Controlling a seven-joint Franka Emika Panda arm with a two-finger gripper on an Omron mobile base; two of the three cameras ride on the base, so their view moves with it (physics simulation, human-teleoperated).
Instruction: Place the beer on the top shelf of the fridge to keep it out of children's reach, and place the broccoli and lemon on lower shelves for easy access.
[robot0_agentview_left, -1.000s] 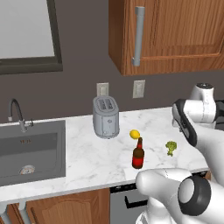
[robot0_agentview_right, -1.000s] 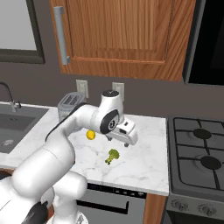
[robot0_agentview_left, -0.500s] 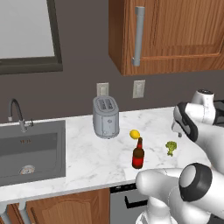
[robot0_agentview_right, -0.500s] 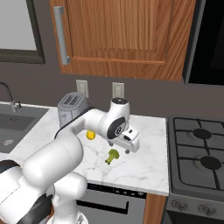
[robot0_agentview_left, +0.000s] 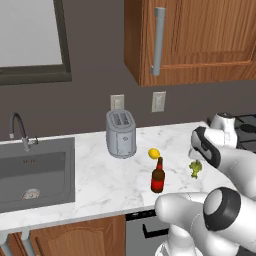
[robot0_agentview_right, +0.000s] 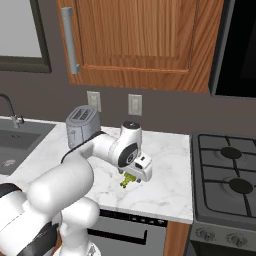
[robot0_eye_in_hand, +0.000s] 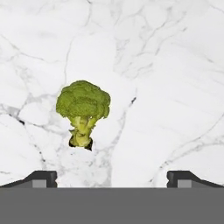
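Broccoli (robot0_eye_in_hand: 83, 109) lies on the marble counter (robot0_eye_in_hand: 166, 78), stem toward the gripper (robot0_eye_in_hand: 112, 177), whose 2 tips stand wide apart and empty above it. Beer (robot0_agentview_left: 158, 176) stands just beside the lemon (robot0_agentview_left: 154, 153), near the toaster (robot0_agentview_left: 121, 133); the arm partly hides the broccoli in both base views.

White marble counter (robot0_agentview_left: 95, 180) carries toaster (robot0_agentview_left: 121, 134), lemon (robot0_agentview_left: 154, 153), beer (robot0_agentview_left: 158, 176), broccoli (robot0_agentview_left: 195, 168).

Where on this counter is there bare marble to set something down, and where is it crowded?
Bare marble lies between the sink and the toaster, and along the front edge left of the beer. Crowded: lemon, beer and broccoli cluster together, with the open hand over the broccoli.
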